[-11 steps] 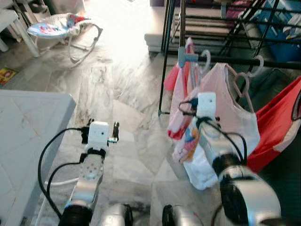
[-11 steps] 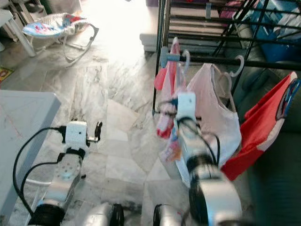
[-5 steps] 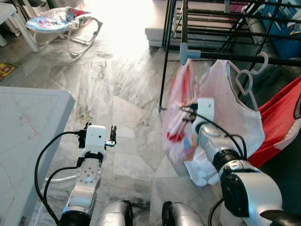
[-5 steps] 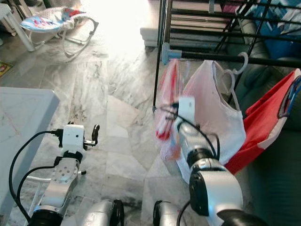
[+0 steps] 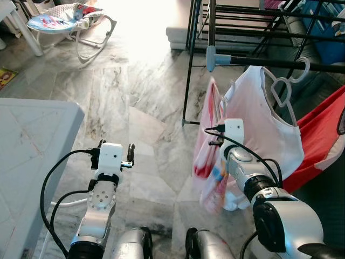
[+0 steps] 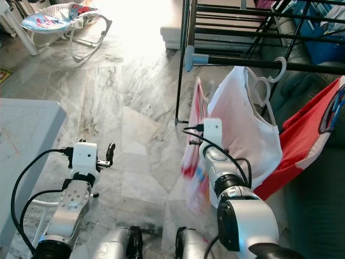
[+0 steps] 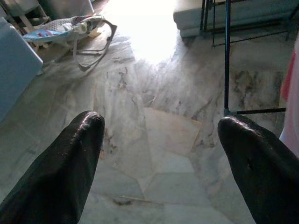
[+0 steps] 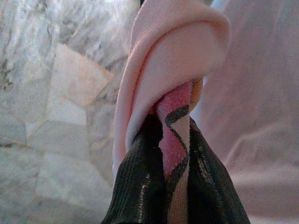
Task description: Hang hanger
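Below the drying rack's rail [image 5: 280, 63], the right gripper [image 8: 174, 154] is pinched tight on a pink garment [image 5: 207, 145], which droops beside a pale pink shirt [image 5: 264, 127] on a white hanger [image 5: 285, 89] hooked over that rail. The left gripper [image 7: 161, 154] hovers over the marble floor [image 5: 135, 97], fingers spread apart, holding nothing.

Open marble floor [image 5: 145, 108] lies ahead of the left claw [image 5: 116, 147], with the grey counter [image 5: 32, 140] close on its left. To the right, the black drying rack [image 5: 190, 59], a hanging white shirt [image 5: 264, 124] and red cloth [image 5: 318, 140] crowd the passage.
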You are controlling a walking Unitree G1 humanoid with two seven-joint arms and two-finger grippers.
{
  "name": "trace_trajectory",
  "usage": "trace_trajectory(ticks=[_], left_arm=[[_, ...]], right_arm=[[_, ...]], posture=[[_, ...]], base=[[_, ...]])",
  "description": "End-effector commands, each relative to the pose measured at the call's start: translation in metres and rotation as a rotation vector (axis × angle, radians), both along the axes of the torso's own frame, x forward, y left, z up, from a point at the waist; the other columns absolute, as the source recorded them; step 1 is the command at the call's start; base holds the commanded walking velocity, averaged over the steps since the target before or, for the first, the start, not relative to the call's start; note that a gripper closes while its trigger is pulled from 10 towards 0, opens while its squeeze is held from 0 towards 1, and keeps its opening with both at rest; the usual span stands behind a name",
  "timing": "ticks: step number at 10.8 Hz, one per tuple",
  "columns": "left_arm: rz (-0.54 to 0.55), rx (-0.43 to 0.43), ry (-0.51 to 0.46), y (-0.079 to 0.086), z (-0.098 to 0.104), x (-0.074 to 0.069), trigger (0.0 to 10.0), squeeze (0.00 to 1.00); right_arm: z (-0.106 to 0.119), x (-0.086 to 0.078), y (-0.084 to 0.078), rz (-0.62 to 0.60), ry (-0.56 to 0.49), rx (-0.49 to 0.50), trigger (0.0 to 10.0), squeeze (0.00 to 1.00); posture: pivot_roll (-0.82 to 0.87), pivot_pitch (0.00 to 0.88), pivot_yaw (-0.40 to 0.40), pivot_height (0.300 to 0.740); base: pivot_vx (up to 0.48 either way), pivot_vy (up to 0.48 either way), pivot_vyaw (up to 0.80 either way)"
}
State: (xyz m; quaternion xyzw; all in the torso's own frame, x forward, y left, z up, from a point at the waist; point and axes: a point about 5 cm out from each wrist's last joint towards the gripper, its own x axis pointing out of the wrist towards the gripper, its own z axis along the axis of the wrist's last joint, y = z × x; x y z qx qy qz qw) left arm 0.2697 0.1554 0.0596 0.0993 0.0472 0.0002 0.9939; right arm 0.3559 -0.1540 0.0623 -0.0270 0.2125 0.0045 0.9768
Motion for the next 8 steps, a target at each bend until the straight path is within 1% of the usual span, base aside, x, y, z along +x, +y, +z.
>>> trace_trajectory(ticks=[1, 3, 4, 5, 6, 7, 8], left_arm=[[-0.006, -0.009, -0.021, 0.001, 0.004, -0.003, 10.0, 0.0], [-0.012, -0.015, -0.017, 0.004, 0.004, -0.005, 10.0, 0.0], [-0.023, -0.027, -0.022, 0.005, 0.005, -0.006, 10.0, 0.0], [-0.048, -0.035, -0.023, 0.005, 0.006, -0.005, 10.0, 0.0], [-0.066, -0.054, -0.028, 0.004, 0.008, -0.003, 10.0, 0.0], [-0.076, -0.049, -0.035, 0.003, 0.01, 0.0, 10.0, 0.0], [-0.088, -0.06, -0.035, 0.001, 0.011, 0.002, 10.0, 0.0]], right_arm=[[0.003, 0.0, 0.0, 0.011, -0.049, -0.019, 10.0, 0.0], [-0.007, -0.016, -0.007, -0.019, -0.11, -0.035, 10.0, 0.0], [-0.014, -0.033, -0.015, -0.039, -0.156, -0.037, 10.0, 0.0], [-0.015, -0.057, -0.018, -0.022, -0.235, -0.076, 10.0, 0.0], [-0.008, -0.066, -0.018, -0.02, -0.309, -0.102, 10.0, 0.0], [0.001, -0.071, -0.017, -0.025, -0.376, -0.115, 10.0, 0.0], [0.01, -0.074, -0.015, -0.055, -0.418, -0.105, 10.0, 0.0]], posture=[[0.06, 0.185, -0.01, 0.74], [0.06, 0.187, -0.01, 0.74], [0.06, 0.189, -0.008, 0.74], [0.05, 0.179, -0.006, 0.74], [0.04, 0.172, -0.002, 0.74], [0.04, 0.169, 0.002, 0.74], [0.04, 0.162, 0.005, 0.74]], base=[[0.0, 0.0, 0.0], [0.0, 0.0, 0.0], [0.0, 0.0, 0.0], [0.0, 0.24, 0.0], [0.274, 0.398, 0.0], [0.274, 0.394, 0.0], [0.274, 0.394, 0.0]])
